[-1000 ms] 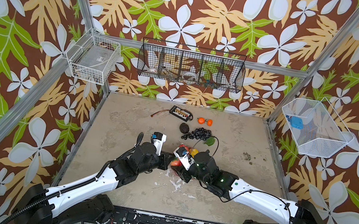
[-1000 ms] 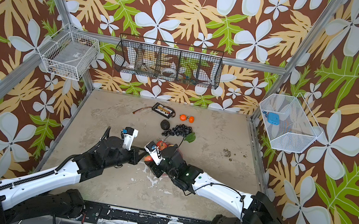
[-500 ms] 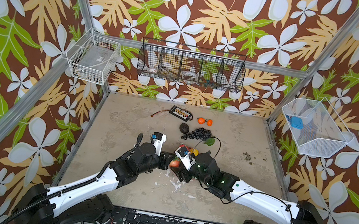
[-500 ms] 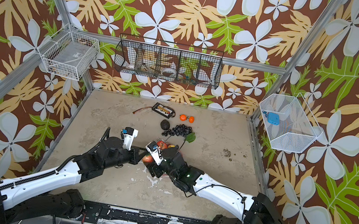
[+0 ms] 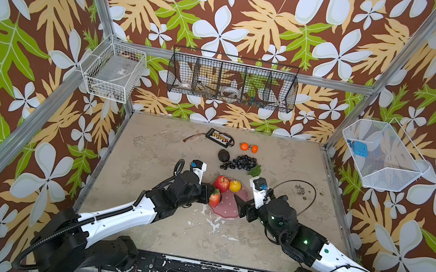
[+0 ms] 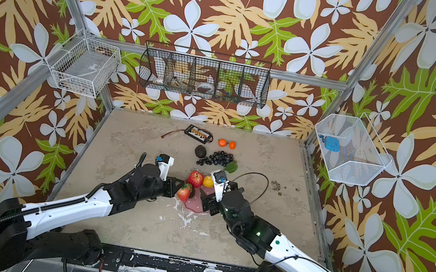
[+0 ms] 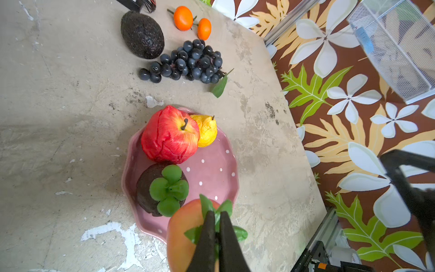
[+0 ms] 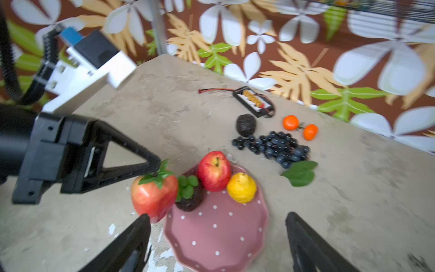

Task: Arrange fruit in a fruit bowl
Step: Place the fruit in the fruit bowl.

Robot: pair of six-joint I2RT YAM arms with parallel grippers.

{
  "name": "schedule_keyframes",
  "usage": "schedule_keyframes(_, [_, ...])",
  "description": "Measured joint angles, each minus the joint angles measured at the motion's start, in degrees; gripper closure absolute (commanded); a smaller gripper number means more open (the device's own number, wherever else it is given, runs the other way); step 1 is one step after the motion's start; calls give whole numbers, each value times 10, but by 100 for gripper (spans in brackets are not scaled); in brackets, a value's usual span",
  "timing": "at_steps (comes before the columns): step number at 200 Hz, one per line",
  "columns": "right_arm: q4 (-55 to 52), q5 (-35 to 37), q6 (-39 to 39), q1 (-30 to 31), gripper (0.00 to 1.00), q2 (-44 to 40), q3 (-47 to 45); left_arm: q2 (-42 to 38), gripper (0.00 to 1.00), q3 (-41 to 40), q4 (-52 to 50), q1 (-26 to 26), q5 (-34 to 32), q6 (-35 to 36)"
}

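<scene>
Op: L gripper (image 8: 158, 167), centre-left of frame, clamped tight on leafy top of red-orange toy fruit (image 8: 153, 200), at left rim of pink polka-dot scalloped dish (image 8: 219, 237).
Sup: Handling?
Op: I'd guess light, squashy; leaves flimsy, body grip safer. R gripper (image 8: 217, 216), bottom, jaws spread wide, empty. Fruit's underside hidden.

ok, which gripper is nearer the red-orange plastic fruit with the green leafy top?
Left. The left gripper is shut on the green leaves of the red-orange fruit, at the edge of the pink polka-dot dish. The right gripper is open over the dish, apart from the fruit.
</scene>
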Motion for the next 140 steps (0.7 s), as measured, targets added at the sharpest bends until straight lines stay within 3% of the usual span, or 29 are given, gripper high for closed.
schedule_keyframes(28, [-46, 99, 71, 0, 12, -64, -28, 70, 100, 50, 14, -32, 9, 0])
schedule_keyframes(54, [-76, 149, 141, 0, 12, -121, -61, 131, 100, 97, 25, -58, 9, 5])
schedule_keyframes(97, [-105, 180, 219, 0, 13, -206, -106, 239, 100, 181, 27, -71, 8, 17])
schedule_keyframes(140, [-120, 184, 236, 0, 13, -217, -111, 320, 100, 255, 9, -71, 3, 38])
